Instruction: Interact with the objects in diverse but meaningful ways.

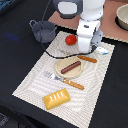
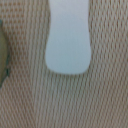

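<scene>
Woven placemat (image 1: 30,82) — hand's fingertips hidden behind arm, grip unreadable — pale flat piece (image 2: 67,37) in view.

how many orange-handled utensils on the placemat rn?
2. A fork lies just below the plate in the exterior view; a knife lies above the plate, beside the arm. The arm may hide others behind it.

The exterior view is soft and low in detail, evenly lit from above; the mat (image 1: 35,82) is bright against a dark table (image 1: 15,30), and the arm (image 1: 90,22) is nearly washed out white. Beneath it lies a faint shadow. The wrist view is only slightly soft: the pale piece (image 2: 68,40) has clear edges and the weave is distinct.
</scene>
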You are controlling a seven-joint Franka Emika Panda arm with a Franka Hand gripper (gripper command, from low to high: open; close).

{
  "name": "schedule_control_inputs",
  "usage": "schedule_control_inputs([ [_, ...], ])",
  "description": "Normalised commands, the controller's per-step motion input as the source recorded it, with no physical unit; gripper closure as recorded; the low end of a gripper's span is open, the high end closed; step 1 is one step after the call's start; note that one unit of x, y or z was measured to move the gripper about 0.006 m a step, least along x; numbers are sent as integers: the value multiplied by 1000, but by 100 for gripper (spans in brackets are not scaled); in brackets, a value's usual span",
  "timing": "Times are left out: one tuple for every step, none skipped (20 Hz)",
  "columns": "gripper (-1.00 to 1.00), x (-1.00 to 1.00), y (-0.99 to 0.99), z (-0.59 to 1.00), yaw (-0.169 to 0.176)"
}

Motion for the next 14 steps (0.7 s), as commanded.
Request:
schedule_control_inputs([
  [-100,723,223,231,-84],
  [-100,717,237,211,-83],
  [-100,714,237,200,-84],
  [-100,691,237,171,-86],
  [-100,623,194,111,-84],
  [-100,543,171,54,-72],
  [-100,503,134,23,-43],
  [-100,526,166,6,-45],
  [-100,526,160,17,-45],
  [100,531,160,14,-44],
  [100,529,174,14,-44],
  [100,534,189,0,-40],
  [100,534,197,14,-34],
  [100,543,229,0,-31],
])
